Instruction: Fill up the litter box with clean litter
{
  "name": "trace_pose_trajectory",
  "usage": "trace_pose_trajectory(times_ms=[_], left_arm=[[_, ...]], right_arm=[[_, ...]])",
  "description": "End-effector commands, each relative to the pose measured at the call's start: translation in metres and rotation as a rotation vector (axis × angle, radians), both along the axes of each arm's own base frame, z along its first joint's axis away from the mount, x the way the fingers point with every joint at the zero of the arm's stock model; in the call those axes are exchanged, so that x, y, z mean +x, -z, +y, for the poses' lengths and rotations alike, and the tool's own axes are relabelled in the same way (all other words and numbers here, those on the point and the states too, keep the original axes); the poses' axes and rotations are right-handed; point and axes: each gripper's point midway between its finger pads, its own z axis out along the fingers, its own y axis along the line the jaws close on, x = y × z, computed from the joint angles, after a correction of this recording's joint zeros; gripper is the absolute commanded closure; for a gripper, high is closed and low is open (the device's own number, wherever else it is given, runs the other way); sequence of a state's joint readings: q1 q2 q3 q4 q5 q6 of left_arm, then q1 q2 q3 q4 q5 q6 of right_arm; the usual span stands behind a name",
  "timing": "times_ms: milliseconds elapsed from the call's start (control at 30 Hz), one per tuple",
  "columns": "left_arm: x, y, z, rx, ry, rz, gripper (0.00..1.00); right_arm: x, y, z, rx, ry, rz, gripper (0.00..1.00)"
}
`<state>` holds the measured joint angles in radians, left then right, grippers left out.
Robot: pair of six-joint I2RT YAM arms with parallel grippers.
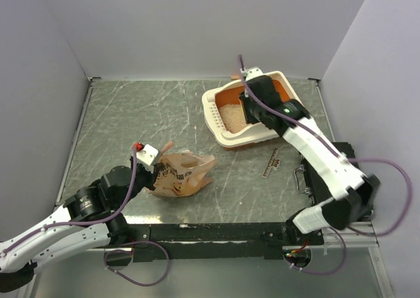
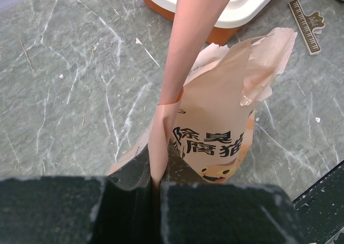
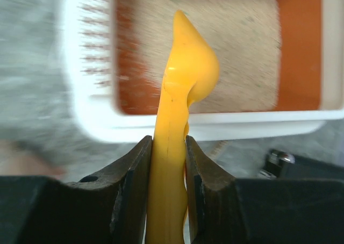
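We see the left gripper (image 2: 156, 175) pinched tight on the paper bag (image 2: 220, 120) at lower left, and the right gripper (image 3: 169, 158) clamping the yellow scoop (image 3: 185, 72) over the litter box (image 1: 236, 139) at upper right, clean litter (image 1: 231, 116) inside.

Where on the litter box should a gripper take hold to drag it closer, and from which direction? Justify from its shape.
Probably the near long rim of the litter box, pinched from straight above, one finger inside and one outside. The tray looks too wide to span, but its cream rim is a thin raised lip that jaws can close on.
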<state>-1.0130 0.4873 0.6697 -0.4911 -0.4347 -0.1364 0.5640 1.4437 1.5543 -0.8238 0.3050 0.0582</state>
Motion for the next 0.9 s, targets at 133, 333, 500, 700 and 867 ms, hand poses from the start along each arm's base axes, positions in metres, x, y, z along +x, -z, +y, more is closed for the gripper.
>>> trace_pose_trajectory(times_ms=[133, 333, 500, 700, 867], left_arm=[[0.002, -0.054, -0.012, -0.165, 0.038, -0.103, 0.99], [-0.002, -0.054, -0.017, -0.166, 0.075, -0.111, 0.99], [-0.006, -0.051, -0.025, -0.155, 0.126, -0.106, 0.99], [-0.008, -0.040, -0.036, -0.120, 0.175, -0.073, 0.99], [-0.013, -0.039, -0.042, -0.120, 0.217, -0.072, 0.99]], right_arm=[[-0.116, -0.093, 0.034, 0.469, -0.329, -0.036, 1.00], [-0.187, -0.095, 0.052, 0.623, -0.566, 0.120, 1.00], [-0.221, -0.085, 0.059, 0.690, -0.686, 0.230, 1.00], [-0.221, -0.067, 0.066, 0.687, -0.699, 0.318, 1.00], [-0.212, -0.058, 0.071, 0.666, -0.692, 0.345, 1.00]])
